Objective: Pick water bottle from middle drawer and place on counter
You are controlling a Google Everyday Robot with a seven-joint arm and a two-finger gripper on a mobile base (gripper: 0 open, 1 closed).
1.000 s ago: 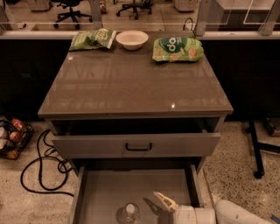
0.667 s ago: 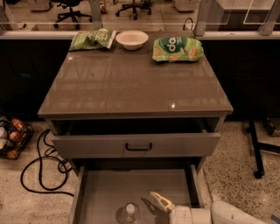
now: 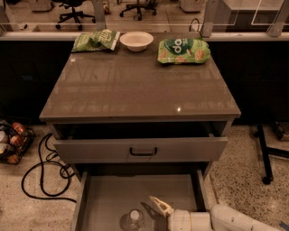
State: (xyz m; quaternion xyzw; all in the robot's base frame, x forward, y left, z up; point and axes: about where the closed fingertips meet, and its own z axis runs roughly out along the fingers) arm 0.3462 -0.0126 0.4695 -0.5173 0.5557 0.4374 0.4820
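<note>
At the bottom of my feed, the robot's white arm (image 3: 216,221) reaches in from the lower right. Its cream two-finger gripper (image 3: 158,204) sits low inside the wide grey middle drawer (image 3: 80,203), which is pulled out. The gripper points up and to the left, and I cannot tell whether it is spread or closed. Just to its left, the small clear plastic water bottle with a white screw cap (image 3: 134,219) stands upright on the drawer's flat floor. I see it from above, with nothing clamped on it and a narrow gap between it and the gripper.

Above and behind that, the upper grey drawer front (image 3: 90,151) with a black handle (image 3: 143,152) stands partly pulled out. A black cable (image 3: 43,173) loops over the speckled floor to the left, near a dark basket of small items (image 3: 11,142). A black stand leg (image 3: 264,153) is on the right.

Farther back is the glossy grey-brown counter (image 3: 140,85), bare across its front and middle. Along its far edge lie a green crumpled snack bag (image 3: 95,39), a white round bowl (image 3: 136,40) and a larger green snack bag (image 3: 183,49). Beyond the counter I can make out black office chairs (image 3: 72,11).
</note>
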